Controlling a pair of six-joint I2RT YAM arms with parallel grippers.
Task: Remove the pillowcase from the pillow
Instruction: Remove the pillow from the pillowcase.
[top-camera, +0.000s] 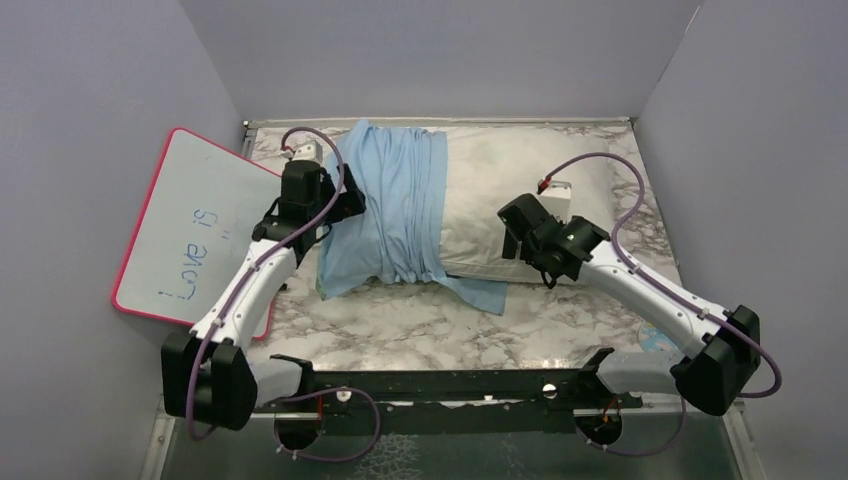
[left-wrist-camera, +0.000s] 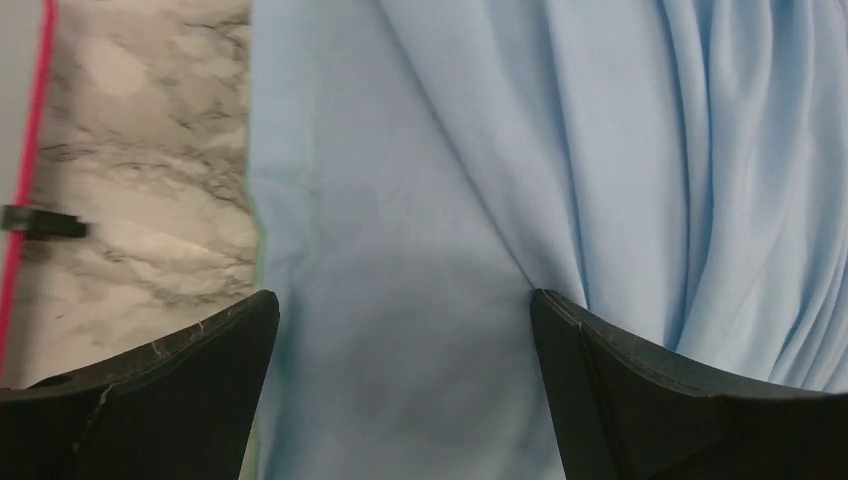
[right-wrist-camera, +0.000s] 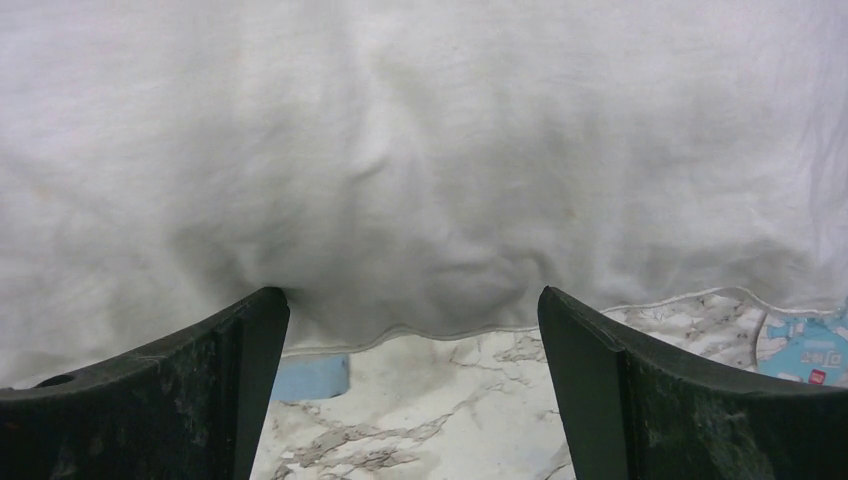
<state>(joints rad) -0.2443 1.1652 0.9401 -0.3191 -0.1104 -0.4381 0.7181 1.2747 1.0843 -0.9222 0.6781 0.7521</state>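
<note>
Both arms are hanging over the table (top-camera: 420, 320) now, and everything is turning on one line: the long axis of the pillow (top-camera: 520, 190), which is running left to right across the far half of the marble. The pillowcase (top-camera: 395, 205) is sitting bunched in blue folds around the pillow's left half, with a loose flap trailing toward the near edge, while the right half is lying bare and off-white.

The left gripper (left-wrist-camera: 405, 292) is hovering right over the blue cloth near the case's left border. Its jaws are spread wide and gripping nothing, with flat fabric showing between them. It is plainly the nearer arm to the case.

The right gripper (right-wrist-camera: 412, 290) is also standing wide open and empty, looking at the bare pillow's near seam where it meets the marble.

So the sleeve looks to be coming off toward the table's left edge, along that long axis. To my eye the left arm is doing the pulling — and the right arm is placed to pin the cushion so it is not sliding along too.
</note>
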